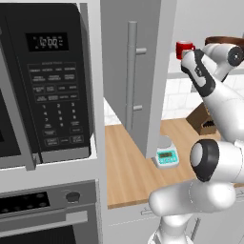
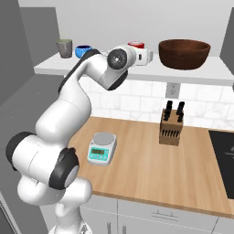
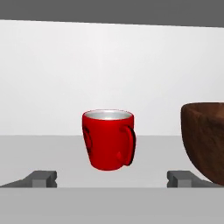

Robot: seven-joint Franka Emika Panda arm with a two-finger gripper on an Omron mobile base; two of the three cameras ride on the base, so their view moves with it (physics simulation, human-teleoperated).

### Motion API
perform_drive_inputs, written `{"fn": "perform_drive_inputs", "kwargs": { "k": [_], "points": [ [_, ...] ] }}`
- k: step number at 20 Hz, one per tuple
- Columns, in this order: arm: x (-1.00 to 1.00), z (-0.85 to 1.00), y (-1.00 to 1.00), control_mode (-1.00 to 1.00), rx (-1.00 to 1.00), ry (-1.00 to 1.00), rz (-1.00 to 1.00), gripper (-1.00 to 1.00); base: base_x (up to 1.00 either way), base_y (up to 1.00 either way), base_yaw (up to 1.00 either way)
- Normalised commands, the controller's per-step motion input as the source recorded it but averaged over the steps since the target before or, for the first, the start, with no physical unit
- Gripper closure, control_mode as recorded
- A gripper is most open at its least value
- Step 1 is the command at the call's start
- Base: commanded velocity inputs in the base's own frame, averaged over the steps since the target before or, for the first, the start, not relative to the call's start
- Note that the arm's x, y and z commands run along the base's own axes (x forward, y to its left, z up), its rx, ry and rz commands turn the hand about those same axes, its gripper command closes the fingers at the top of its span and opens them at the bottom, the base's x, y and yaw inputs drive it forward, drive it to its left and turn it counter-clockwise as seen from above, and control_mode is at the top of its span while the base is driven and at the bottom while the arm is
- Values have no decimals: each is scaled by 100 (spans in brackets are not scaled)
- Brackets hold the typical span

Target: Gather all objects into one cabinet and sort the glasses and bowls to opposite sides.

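Shelf (image 2: 192,73): pale open ledge across the upper part of the right base view, carrying all the task's vessels.

Brown bowl (image 2: 184,53): wide, dark, wood-look; upper right of the right base view, and cut off at the right edge of the hand view. It stands upright just beside the mug; the two are apart.

Knife block (image 2: 172,124): on the wooden counter, centre right of the right base view. No lettering legible.

Kitchen scale (image 2: 101,149): teal and white, lower left of centre in the right base view. Its small display shows marks too small to read.

Red mug (image 3: 108,145): glossy, pale inside, upright, centre of the hand view. Its handle points to the frame's right, turned partly toward the camera. It stands straight ahead of the gripper, centred between the fingers but farther along the shelf and not yet between them. The approach looks to be a level push forward, the jaws closing across the mug's body.

Grey cup (image 2: 64,48): upper left of the right base view, at the shelf's end.

Blue vessel (image 2: 83,51): small, squat, just beside the grey cup.

Gripper (image 3: 111,179): spread wide, nothing held; fingertips (image 3: 43,178) at the bottom of the hand view.

Writing: microwave display (image 1: 51,43), upper left of the left base view, shows pale digits, unreadable; keypad labels are blurred.
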Motion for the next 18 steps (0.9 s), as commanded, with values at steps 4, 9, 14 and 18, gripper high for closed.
{"fn": "perform_drive_inputs", "kwargs": {
  "k": [4, 9, 14, 18],
  "points": [
    [12, 0, -14, -100, 2, 0, 0, -100, 0, 0, 0],
    [4, -6, -26, -100, 3, 0, 0, -100, 0, 0, 0],
    [0, -17, -19, -100, 1, 0, 0, -100, 0, 0, 0],
    [1, -14, 0, -100, 0, 0, 0, -100, 0, 0, 0]
  ]
}}
